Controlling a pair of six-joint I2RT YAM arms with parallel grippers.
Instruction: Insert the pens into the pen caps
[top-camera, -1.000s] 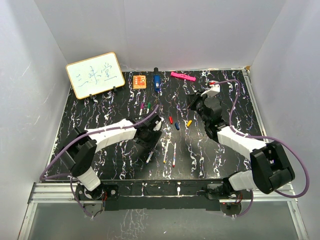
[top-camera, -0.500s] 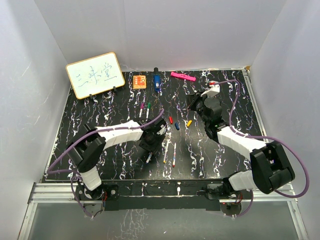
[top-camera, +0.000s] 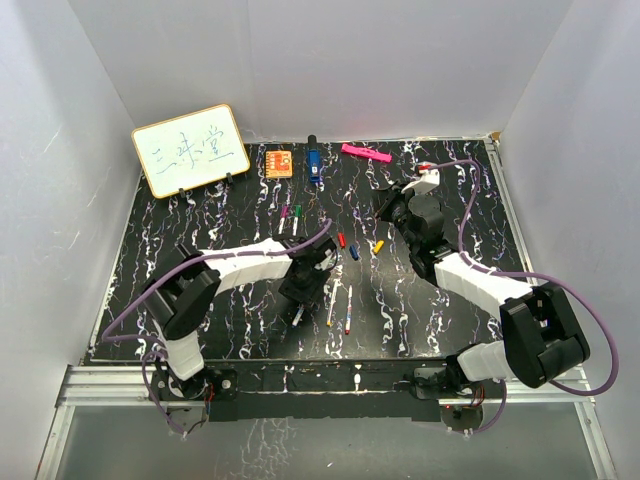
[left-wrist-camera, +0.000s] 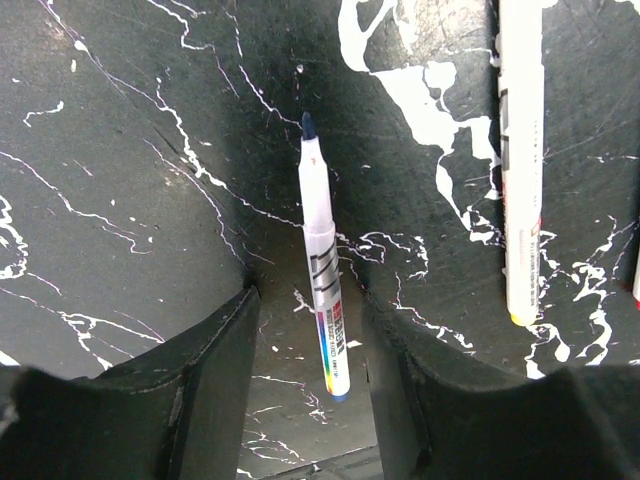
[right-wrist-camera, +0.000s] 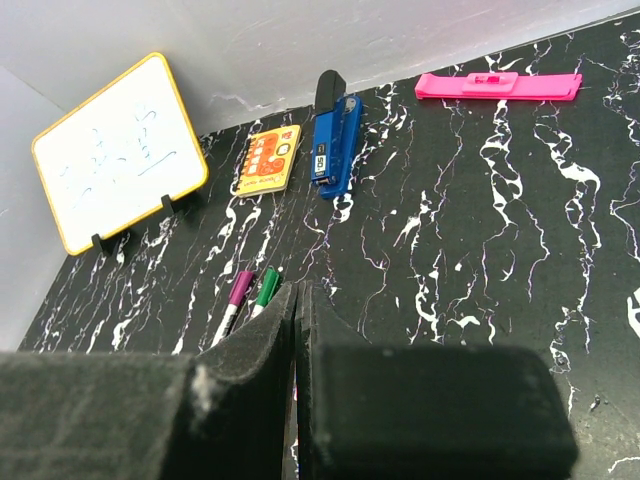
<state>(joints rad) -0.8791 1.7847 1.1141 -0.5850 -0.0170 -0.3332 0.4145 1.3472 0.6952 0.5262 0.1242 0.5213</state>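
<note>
One arm has moved in the last second. The left arm (top-camera: 240, 262) has slid a little toward the near edge of the tabletop (top-camera: 180, 230). Now its jaws hang right over a pen (left-wrist-camera: 322, 300) with a dark blue tip.

The left jaws are partly open and hold nothing. The pen lies flat in the gap between them, with one jaw on each side. As far as I can see, neither jaw touches it. Its blue tip points out past the jaw tips. A second pen (left-wrist-camera: 522, 180) lies outside the jaws, off to one side.

I think this means the grab is lined up but not done. The jaws would need to go down and squeeze. The red cap (top-camera: 341, 239), blue cap (top-camera: 355, 252) and yellow cap (top-camera: 378, 246) wait farther back, between the two sets of jaws.

The left arm is bent at the elbow and reaches sideways, low over the tabletop, with its jaws pointing down.

The right arm (top-camera: 470, 275) has not moved. Its jaws are squeezed tight with nothing in them. They are held up off the tabletop and face the back wall.
</note>
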